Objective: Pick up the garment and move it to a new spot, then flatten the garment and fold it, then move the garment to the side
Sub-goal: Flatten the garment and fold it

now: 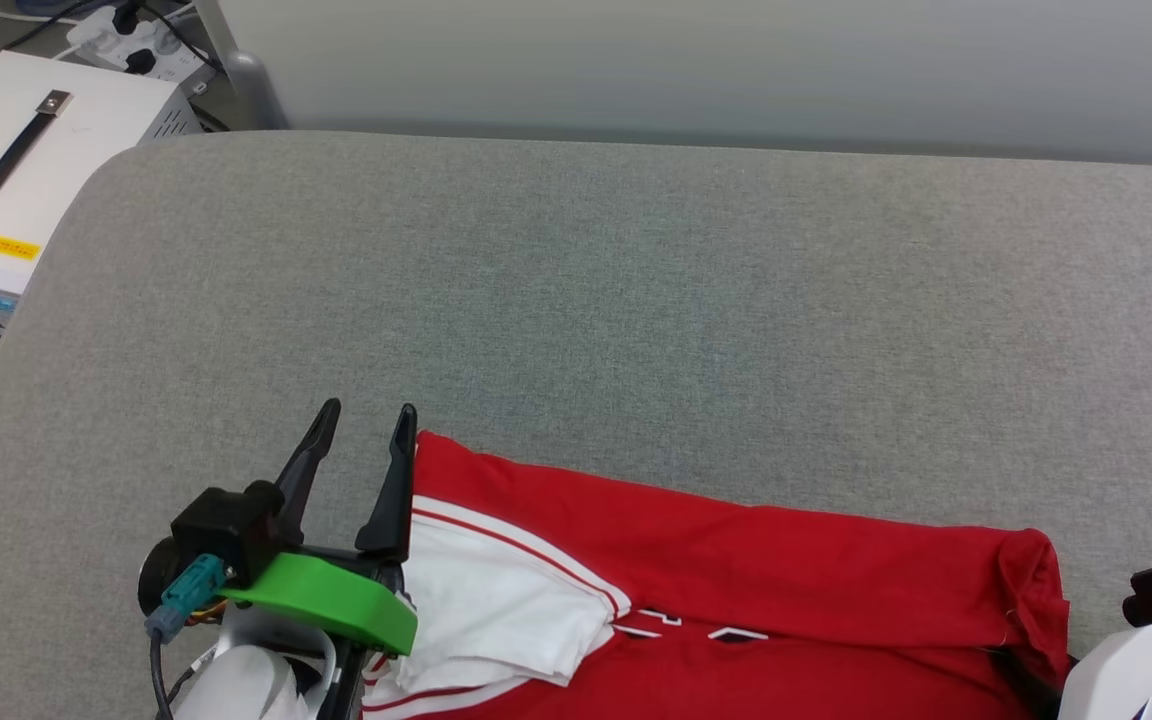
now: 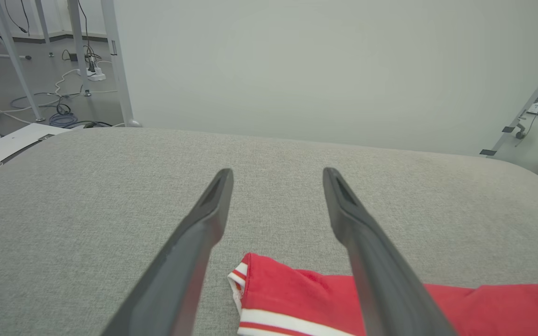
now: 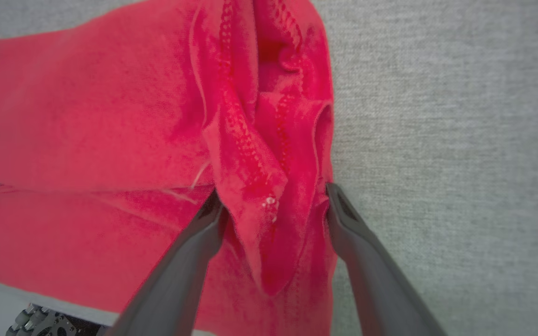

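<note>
Garment (image 1: 786, 570) lies just beside the spread left pincer (image 1: 368, 412), its hem between the spread right pincer (image 3: 273, 200).

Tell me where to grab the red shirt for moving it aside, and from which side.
Probably the raised, bunched fold at the garment's right end, taken from above with the right gripper: it stands up off the gray pad between those open jaws, while the rest lies mostly flat.

Bright even light; close garment's stitching visible.
</note>
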Controlling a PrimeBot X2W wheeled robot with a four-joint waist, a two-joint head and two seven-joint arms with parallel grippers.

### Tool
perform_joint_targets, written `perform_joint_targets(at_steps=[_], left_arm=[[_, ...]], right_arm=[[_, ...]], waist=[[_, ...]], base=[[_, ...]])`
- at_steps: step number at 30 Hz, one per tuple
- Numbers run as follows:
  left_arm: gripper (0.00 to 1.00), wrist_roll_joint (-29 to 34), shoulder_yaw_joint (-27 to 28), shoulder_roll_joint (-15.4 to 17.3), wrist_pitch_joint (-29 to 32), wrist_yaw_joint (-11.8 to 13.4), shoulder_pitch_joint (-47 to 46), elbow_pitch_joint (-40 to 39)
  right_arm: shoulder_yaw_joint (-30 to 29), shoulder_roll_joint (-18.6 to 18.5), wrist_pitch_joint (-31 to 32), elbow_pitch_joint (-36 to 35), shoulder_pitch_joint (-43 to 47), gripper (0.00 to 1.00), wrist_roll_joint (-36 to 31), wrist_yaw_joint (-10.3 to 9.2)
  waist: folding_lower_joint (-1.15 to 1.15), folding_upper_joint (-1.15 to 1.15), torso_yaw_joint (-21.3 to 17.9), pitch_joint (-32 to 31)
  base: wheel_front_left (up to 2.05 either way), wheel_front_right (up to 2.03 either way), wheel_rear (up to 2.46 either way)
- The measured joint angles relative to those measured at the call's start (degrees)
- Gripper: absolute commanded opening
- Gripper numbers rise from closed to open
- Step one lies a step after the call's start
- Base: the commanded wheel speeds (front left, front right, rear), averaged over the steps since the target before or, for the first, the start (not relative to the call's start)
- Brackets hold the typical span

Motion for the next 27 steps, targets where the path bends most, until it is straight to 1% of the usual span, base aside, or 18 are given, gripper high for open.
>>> perform_joint_targets(at_steps=[4, 5, 6, 7, 12, 19, 23, 27], left_arm=[[1.00, 2.8, 1.4, -1.4, 0.0, -0.8, 0.1, 0.3], [1.00, 3.4, 1.7, -1.7, 0.0, -0.9, 0.1, 0.5], [1.00, 3.9, 1.9, -2.1, 0.0, -1.1, 0.2, 0.5], [1.00, 4.4, 2.2, -2.3, 0.0, -1.2, 0.2, 0.6], [1.00, 6.4, 3.5, -3.4, 0.0, -1.7, 1.2, 0.7], [1.00, 7.5, 4.9, -4.3, 0.0, -2.4, 2.2, 1.0], [1.00, 8.5, 5.4, -4.5, 0.0, -2.7, 2.4, 1.1], [1.00, 9.3, 5.6, -5.2, 0.0, -2.7, 2.8, 1.1]], right_arm=[[1.1, -0.1, 0.6, 2.8, -1.1, 1.00, 1.8, -0.08], [1.3, 0.0, 1.0, 3.1, -1.4, 0.34, 2.6, -0.08], [1.3, 0.1, 1.2, 3.4, -1.8, 0.02, 3.5, -0.08], [1.3, 0.0, 1.2, 3.7, -2.0, 0.00, 3.8, -0.09], [2.8, -0.2, 1.6, 4.8, -3.4, 0.00, 5.2, -0.08], [2.8, -1.5, 1.7, 3.0, -4.6, 0.00, 5.5, -0.07], [-0.4, -2.2, 2.5, 1.8, -5.0, 0.00, 5.3, 0.01], [-7.1, -2.9, 4.1, 1.8, -5.3, 0.00, 4.4, 0.00]], waist=[[0.00, 0.00, 0.4, 1.0], [0.00, 0.00, 0.4, 1.2], [0.00, 0.00, 0.4, 1.3], [0.00, 0.00, 0.4, 1.2], [0.00, 0.00, -0.1, 0.5], [0.00, 0.00, -1.1, -1.0], [0.00, 0.00, -1.7, -1.9], [0.00, 0.00, -2.0, -2.4]], base=[[0.00, 0.00, 0.00], [0.00, 0.00, 0.00], [0.00, 0.00, 0.00], [0.00, 0.00, 0.00], [0.00, 0.00, 0.00], [0.00, 0.00, 0.00], [0.00, 0.00, 0.00], [0.00, 0.00, 0.00]])
